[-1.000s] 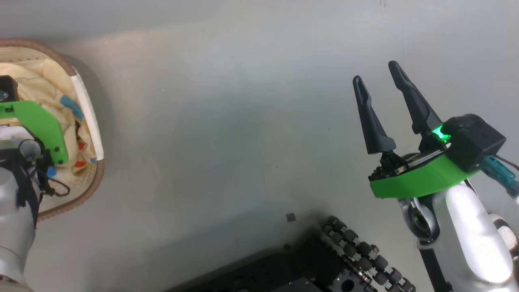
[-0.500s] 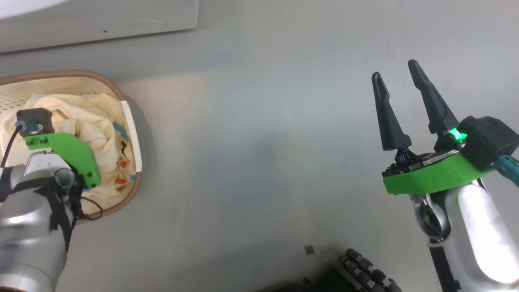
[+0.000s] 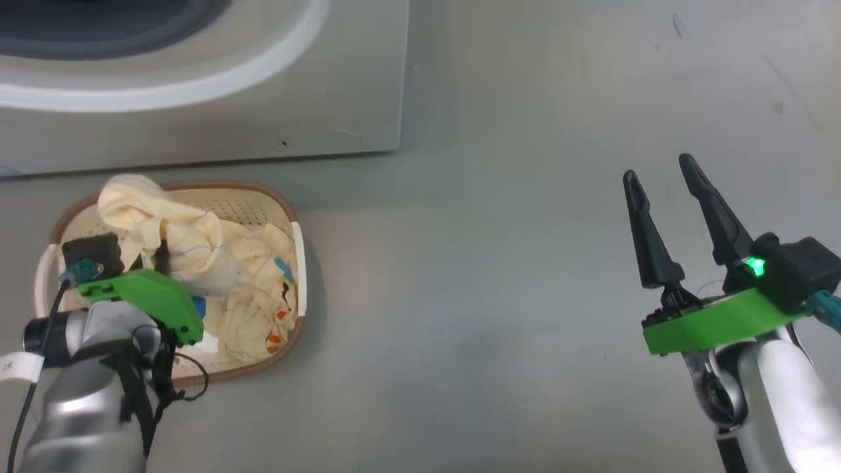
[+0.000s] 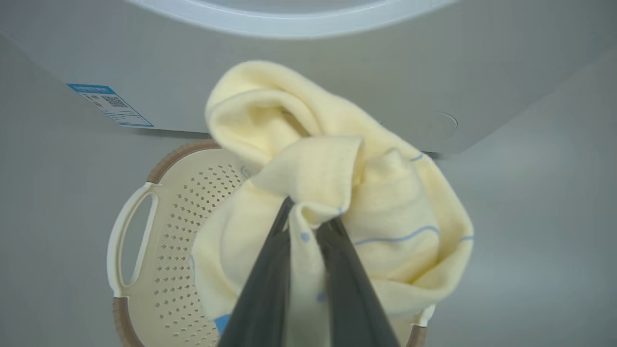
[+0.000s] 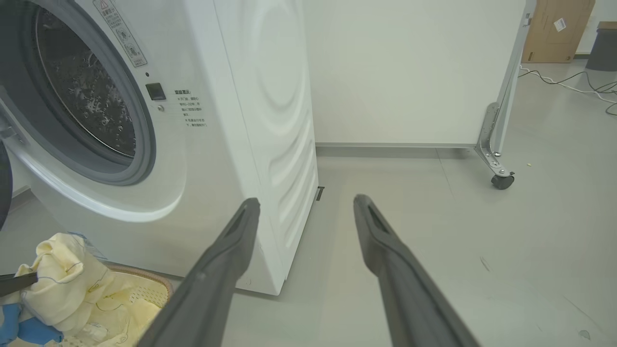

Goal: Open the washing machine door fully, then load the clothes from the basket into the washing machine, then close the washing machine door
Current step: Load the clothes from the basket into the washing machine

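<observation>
The left claw [image 4: 311,212] pinches soft, crumpled yellow clothes [image 4: 385,202] above the holey plastic basket [image 4: 178,226]. The right claw [image 3: 657,166] is spread wide.

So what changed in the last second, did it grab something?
The left gripper, shut on a cream garment, has lifted it above the basket; earlier it was down among the clothes. The head view swung up, bringing the washing machine into view. The right gripper stays open over the floor.

Splayed right pincer [image 5: 307,201] beside washing machine [image 5: 231,120].
</observation>
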Controlling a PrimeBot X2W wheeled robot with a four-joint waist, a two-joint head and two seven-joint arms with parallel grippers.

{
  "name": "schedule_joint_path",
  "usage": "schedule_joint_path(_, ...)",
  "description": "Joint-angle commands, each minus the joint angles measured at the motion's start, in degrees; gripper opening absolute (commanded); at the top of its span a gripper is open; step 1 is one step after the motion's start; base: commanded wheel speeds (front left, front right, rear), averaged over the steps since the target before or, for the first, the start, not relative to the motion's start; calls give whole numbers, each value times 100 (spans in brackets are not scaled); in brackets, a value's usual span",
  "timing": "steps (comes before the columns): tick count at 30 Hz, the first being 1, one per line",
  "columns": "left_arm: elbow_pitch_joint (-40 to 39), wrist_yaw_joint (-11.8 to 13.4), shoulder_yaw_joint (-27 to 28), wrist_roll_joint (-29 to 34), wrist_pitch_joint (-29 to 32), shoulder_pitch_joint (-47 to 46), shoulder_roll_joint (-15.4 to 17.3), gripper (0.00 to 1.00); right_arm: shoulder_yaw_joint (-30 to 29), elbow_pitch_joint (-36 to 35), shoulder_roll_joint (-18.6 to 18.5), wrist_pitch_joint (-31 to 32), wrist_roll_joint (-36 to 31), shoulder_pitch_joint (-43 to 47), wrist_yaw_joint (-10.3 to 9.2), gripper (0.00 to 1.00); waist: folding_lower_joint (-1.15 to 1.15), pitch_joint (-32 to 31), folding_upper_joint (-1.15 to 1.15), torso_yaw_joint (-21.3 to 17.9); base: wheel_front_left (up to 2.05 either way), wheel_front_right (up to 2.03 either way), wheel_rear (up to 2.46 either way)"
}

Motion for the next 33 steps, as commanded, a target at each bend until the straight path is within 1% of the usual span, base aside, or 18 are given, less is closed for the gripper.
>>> schedule_joint_path(1,-156,-24,203,-48,-107,75,187,0,45,-150,-123,-54,16,122,-16,100,1,-431,-1,262,0,0,0)
schedule_joint_path(5,-565,-40,334,-89,-182,400,184,0,-35,-125,-148,-50,45,332,-16,100,1,-810,-1,400,0,0,0)
schedule_joint_path(8,-1239,48,589,-84,-187,755,232,0,-84,-142,-159,-37,61,486,-16,100,1,-1035,-1,493,0,0,0)
schedule_joint_path(14,-2662,257,1004,214,-189,1704,266,0,-149,-206,-167,30,80,735,-16,100,1,-1490,-1,646,0,0,0)
schedule_joint_path(20,-3818,331,1277,559,-190,2530,219,0,-200,-256,-173,99,105,955,-16,100,1,-1868,-1,771,0,0,0)
schedule_joint_path(27,-4597,356,1495,795,-190,3321,108,0,-212,-319,-134,178,131,1222,-16,100,1,-2253,-1,851,0,0,0)
schedule_joint_path(33,-5018,346,1648,897,-190,3821,9,0,-183,-383,-116,217,141,1340,-16,100,1,-2358,-1,857,0,0,0)
